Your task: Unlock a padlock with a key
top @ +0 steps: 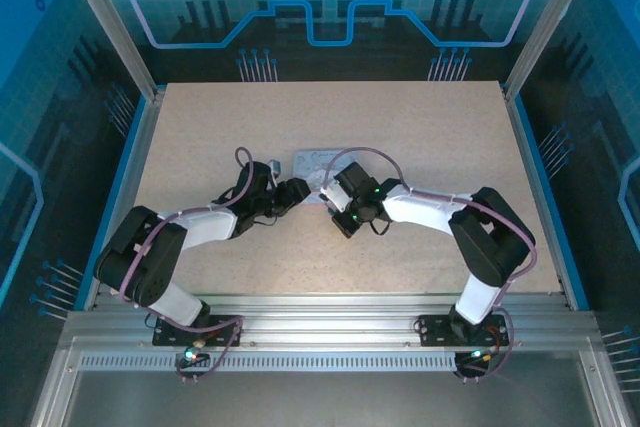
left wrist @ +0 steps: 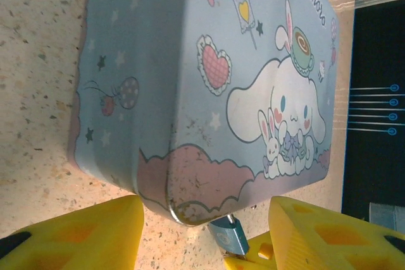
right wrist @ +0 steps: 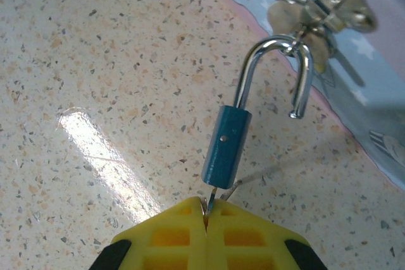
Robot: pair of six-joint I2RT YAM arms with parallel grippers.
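Note:
The padlock has a small blue body and a silver shackle. The shackle is swung open, with its free end out of the body, and still hooks through the metal hasp of the pale-blue cartoon tin. My right gripper is shut on the key, whose thin blade goes into the bottom of the lock. My left gripper stands open, with one yellow finger on each side of the tin's near corner and neither pressing on it. The padlock hangs just below that corner. Both grippers meet at the tin.
The tin lies flat on the speckled beige table, near its middle. Blue enclosure walls ring the table. The right arm's yellow fingertip sits directly under the padlock in the left wrist view.

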